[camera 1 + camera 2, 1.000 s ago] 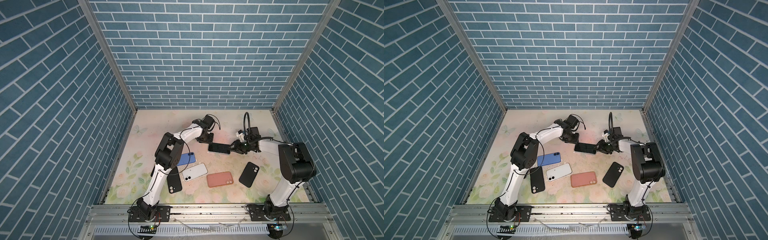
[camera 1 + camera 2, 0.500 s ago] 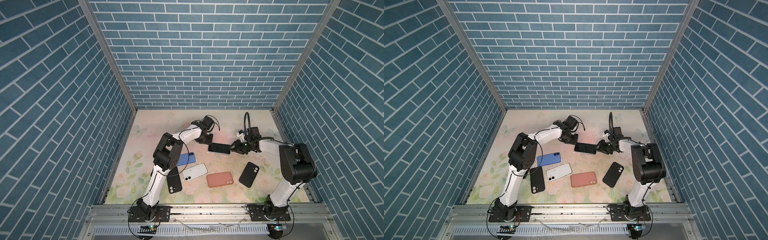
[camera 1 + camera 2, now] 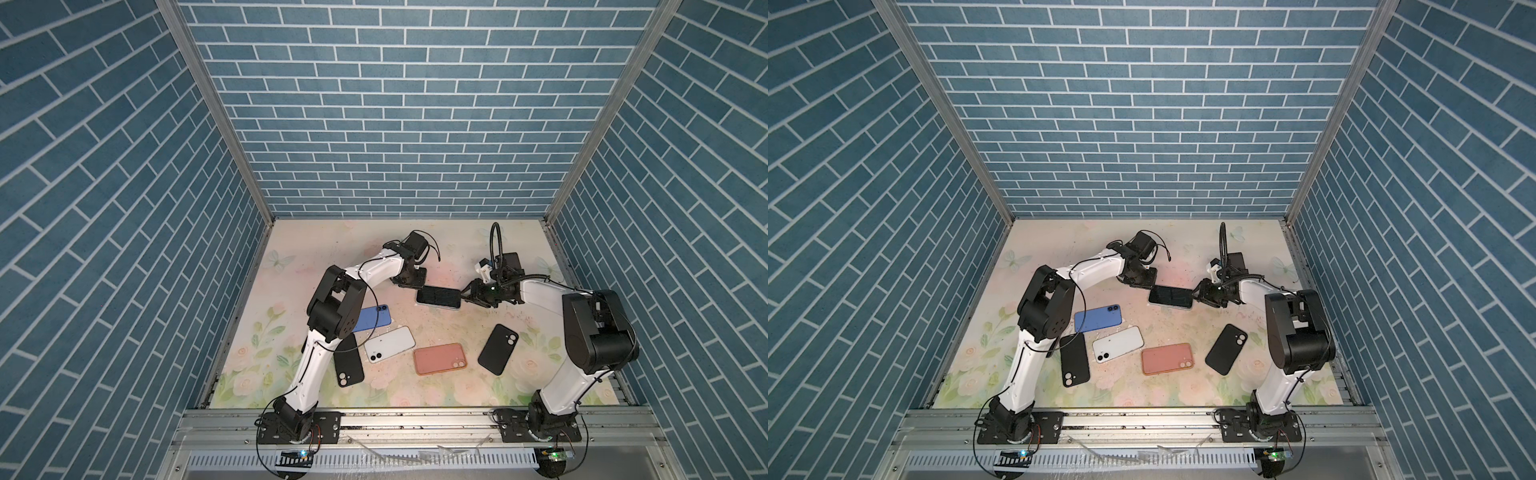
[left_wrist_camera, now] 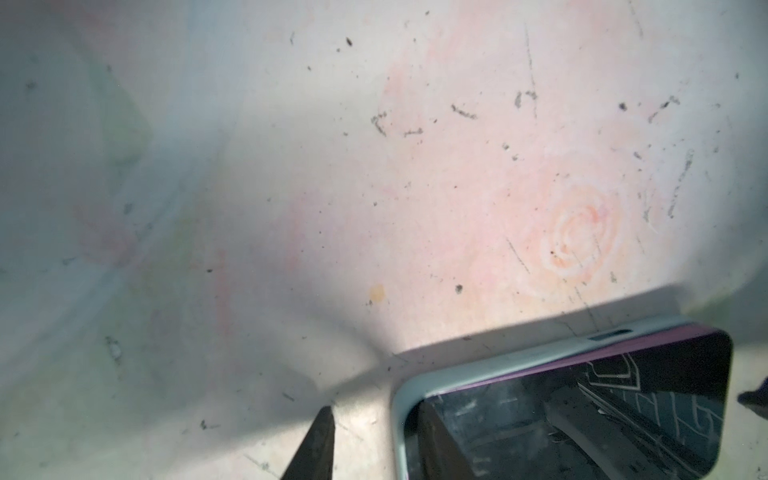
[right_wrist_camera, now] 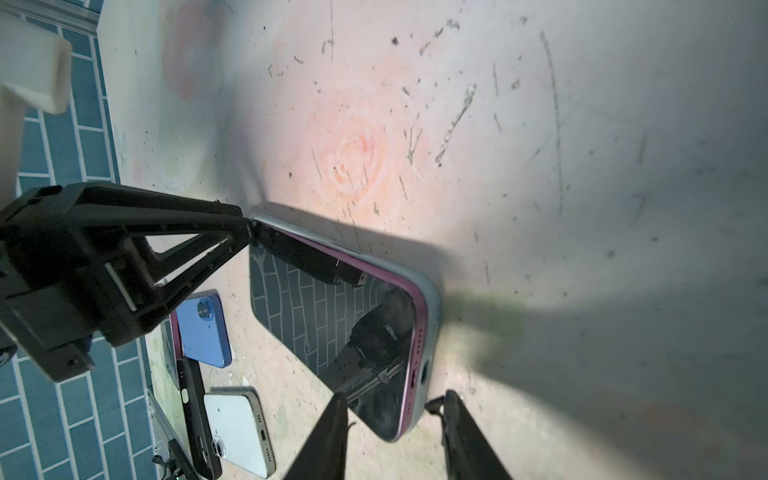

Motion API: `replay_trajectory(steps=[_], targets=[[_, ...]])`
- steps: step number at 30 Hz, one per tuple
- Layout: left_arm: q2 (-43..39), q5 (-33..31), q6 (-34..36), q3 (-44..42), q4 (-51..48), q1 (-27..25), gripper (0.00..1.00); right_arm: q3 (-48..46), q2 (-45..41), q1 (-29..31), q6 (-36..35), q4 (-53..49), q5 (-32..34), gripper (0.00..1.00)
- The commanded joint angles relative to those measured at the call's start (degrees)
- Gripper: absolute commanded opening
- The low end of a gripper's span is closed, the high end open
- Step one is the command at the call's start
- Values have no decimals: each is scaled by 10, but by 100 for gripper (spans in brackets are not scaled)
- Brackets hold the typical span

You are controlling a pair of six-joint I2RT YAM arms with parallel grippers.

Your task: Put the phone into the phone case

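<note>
Here, the phone is lying screen-up in the pale phone case, toward the back middle of the floral table. Its purple edge is showing above the case's rim along one long side. The right gripper is straddling the port-end corner, fingers standing partly apart, both just outside the case; whether they are pinching it cannot be told. The left gripper is touching a corner at the far end with a fingertip, and its jaws are standing partly open. Nearer the front, a blue phone, a white phone, a salmon case and two black cases are lying well apart from the pair.
</note>
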Motion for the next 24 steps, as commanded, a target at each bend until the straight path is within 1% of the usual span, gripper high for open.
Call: replay_trajectory(steps=[1, 5, 7, 10, 13, 15, 18, 21, 24], targets=[[65, -52, 21, -27, -116, -1, 35, 10, -25, 2, -16, -13, 15, 39], [59, -40, 28, -32, -120, -1, 36, 11, -27, 2, -10, -11, 19, 42], [46, -20, 28, -42, -104, -1, 41, 10, -25, 2, -4, -13, 25, 44], [23, 2, 23, -50, -81, -1, 48, -4, -25, 1, 7, -3, 27, 46], [-2, 31, 11, -57, -52, 1, 57, -19, -23, 1, 17, 6, 21, 49], [-17, 65, 3, -62, -28, 3, 64, -25, -17, 1, 22, 15, 11, 50], [-32, 110, -13, -74, 7, 5, 70, -29, -8, 1, 28, 21, 2, 51], [-40, 153, -33, -92, 44, 7, 73, -27, 4, 1, 33, 29, -5, 51], [-44, 181, -51, -116, 77, 10, 73, -23, 21, 1, 44, 44, -19, 51]])
